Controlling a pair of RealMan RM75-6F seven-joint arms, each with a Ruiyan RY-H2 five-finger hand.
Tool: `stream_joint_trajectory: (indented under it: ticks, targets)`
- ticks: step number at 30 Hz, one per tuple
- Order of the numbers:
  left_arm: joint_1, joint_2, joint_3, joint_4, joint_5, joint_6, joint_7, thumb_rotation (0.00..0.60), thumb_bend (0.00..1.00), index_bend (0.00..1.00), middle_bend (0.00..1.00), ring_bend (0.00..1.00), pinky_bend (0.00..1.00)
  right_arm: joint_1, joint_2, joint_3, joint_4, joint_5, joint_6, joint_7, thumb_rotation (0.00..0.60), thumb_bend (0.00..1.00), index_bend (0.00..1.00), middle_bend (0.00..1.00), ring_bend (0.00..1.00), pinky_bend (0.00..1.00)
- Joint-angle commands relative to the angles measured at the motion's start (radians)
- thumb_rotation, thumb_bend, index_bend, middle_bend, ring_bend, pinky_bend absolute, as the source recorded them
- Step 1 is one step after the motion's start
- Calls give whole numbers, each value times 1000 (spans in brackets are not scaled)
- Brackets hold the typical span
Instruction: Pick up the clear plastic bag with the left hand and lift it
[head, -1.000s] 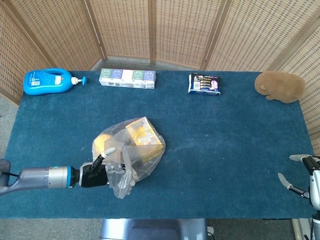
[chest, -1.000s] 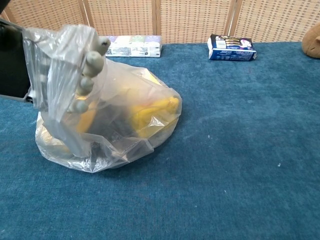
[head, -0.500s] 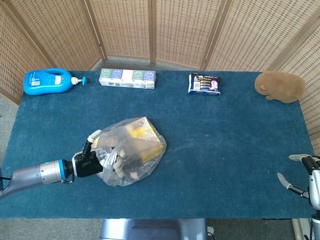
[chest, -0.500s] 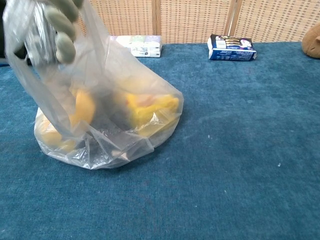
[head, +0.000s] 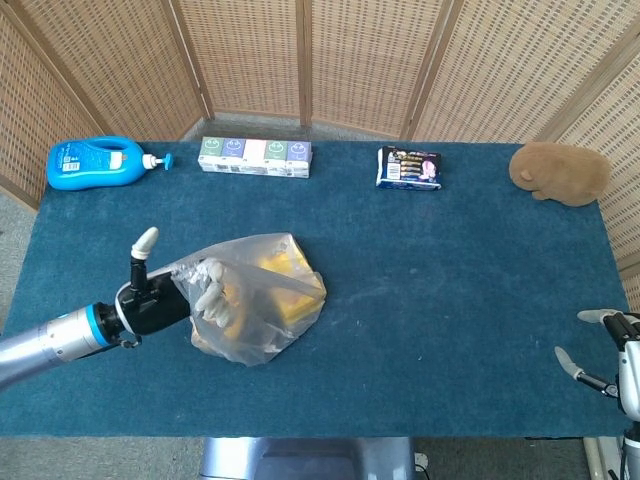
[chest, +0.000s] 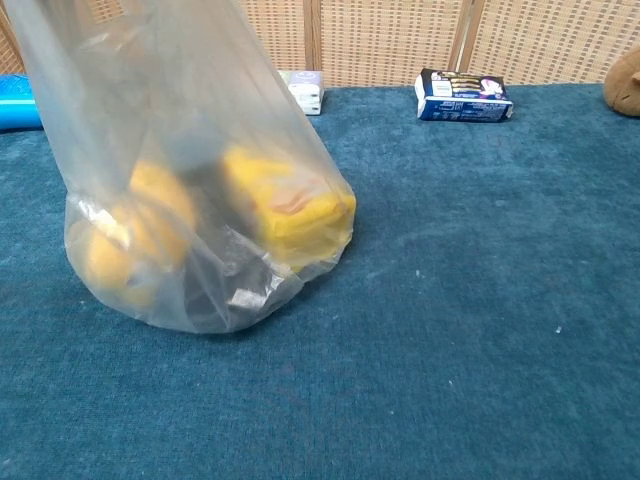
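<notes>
- The right hand (head: 605, 350) is seen at the near right corner of the table (head: 450, 260), at its edge; its fingers are spread apart and nothing is held in them.
- The clear plastic bag (head: 255, 305) is gripped by the left hand (head: 175, 295) at the near left of the table; in the head view pale fingers (head: 210, 298) are seen closed into the gathered film at the bag's left side, while one finger is stuck upward, clear of the bag.
- In the chest view the clear plastic bag (chest: 190, 200) is drawn tall, its top stretched upward out of frame and its rounded bottom at the cloth; whether the bottom is touching the table cannot be told.
- Yellow contents (chest: 290, 205) are seen through the film, one of them block-shaped; the left hand itself is not shown in the chest view.
- Along the far edge, from left to right, a blue pump bottle (head: 98, 163) lying on its side, a row of tissue packs (head: 255, 156), a dark snack pack (head: 410, 168) and a brown plush toy (head: 560, 173) are set well apart from the bag.
- A woven screen (head: 320, 55) is stood behind the table.
</notes>
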Motion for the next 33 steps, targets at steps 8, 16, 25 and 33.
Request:
stream_joint_trajectory:
  ticks: [8,16,25,33]
  targets:
    - [42,100,-82,-101,-125,-192,256,0,235,526,678,631,570,1,1,0,-2,-6,2,0,408,268,367,409,401,254]
    - [95,127,-183,-168,-230,-299,411,0,268,571,713,669,590,-1,0,-1,-2,-6,3,-1,408,268,367,409,401,253]
    - [160,132,-299,-171,-235,-313,444,0,269,601,751,708,647,0,2,-1,-5,-5,1,-5,408,267,367,409,401,254]
    - [185,158,-376,-191,-212,-318,432,0,269,601,752,709,649,0,1,0,-4,-3,1,-4,410,267,367,409,401,254]
